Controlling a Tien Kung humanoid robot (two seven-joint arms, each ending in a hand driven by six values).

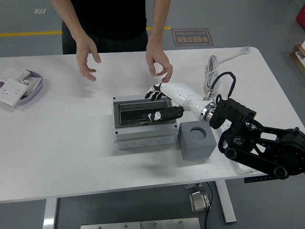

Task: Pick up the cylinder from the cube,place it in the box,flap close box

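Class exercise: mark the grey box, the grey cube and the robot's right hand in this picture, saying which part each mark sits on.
grey box (pixel 143 136): head view, on its front wall below the closed flap.
grey cube (pixel 196 149): head view, on its front face.
right hand (pixel 164 101): head view, on the hand's middle, over the flap.

The box sits mid-table, the cube just right of it, a tray far left.

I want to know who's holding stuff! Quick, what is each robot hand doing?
Left hand: not in view.
Right hand: fingers spread, holding nothing, resting on the box lid.
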